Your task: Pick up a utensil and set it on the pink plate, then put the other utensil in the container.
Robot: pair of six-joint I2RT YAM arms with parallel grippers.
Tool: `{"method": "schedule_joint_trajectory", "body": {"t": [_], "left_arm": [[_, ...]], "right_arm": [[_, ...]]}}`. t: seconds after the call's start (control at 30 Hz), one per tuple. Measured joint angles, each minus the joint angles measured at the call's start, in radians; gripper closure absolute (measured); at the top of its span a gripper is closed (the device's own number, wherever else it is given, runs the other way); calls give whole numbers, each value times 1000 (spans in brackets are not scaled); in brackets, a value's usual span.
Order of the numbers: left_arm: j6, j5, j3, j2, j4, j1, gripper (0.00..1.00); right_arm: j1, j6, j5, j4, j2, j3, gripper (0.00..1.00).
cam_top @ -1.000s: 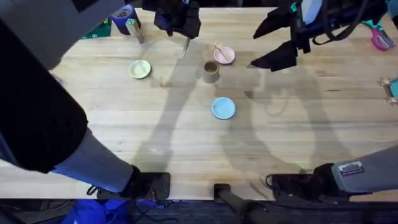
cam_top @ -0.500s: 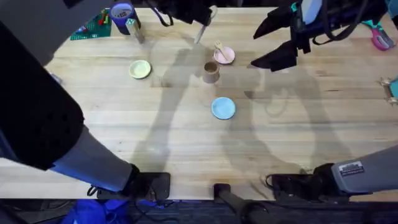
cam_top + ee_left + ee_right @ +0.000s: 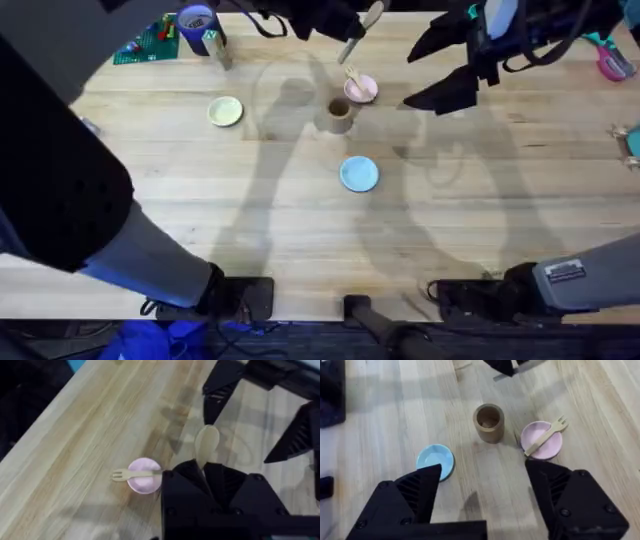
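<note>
The slim wooden utensil [image 3: 352, 76] with a forked head lies across the pink plate [image 3: 362, 90], its head sticking out over the rim; it is also in the right wrist view [image 3: 547, 435]. My left gripper [image 3: 342, 24] hovers beyond the plate, shut on the wooden spoon [image 3: 366, 22], whose oval bowl [image 3: 206, 444] sticks out ahead of the fingers. The tan container [image 3: 340, 115] stands upright just in front of the plate and looks empty [image 3: 488, 421]. My right gripper [image 3: 436, 70] hangs open to the right of the plate, holding nothing.
A light blue plate [image 3: 359, 173] lies nearer the table's middle and a yellow-green plate [image 3: 225, 111] to the left. A purple-blue cup [image 3: 197, 24] and a green board [image 3: 150, 42] sit at the far left. Pink and teal items [image 3: 612, 58] lie far right.
The left gripper has carried the spoon rightward and farther back, from left of the container to beyond the pink plate. The right arm has stayed still.
</note>
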Motion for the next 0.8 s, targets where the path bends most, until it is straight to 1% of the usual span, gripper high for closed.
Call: {"method": "schedule_joint_trajectory", "body": {"t": [0.23, 0.33, 0.5, 0.6, 0.8], "left_arm": [[81, 219, 0, 0, 0, 106, 959], [115, 275, 0, 0, -1, 116, 959], [170, 323, -10, 0, 0, 99, 959], [192, 334, -48, 0, 8, 98, 959], [210, 346, -149, 0, 85, 99, 959]], "right_arm": [[0, 0, 0, 0, 0, 0, 5], [0, 0, 0, 0, 0, 0, 5], [0, 0, 0, 0, 0, 0, 4], [0, 0, 0, -2, 0, 0, 4], [0, 0, 0, -5, 0, 0, 4]]}}
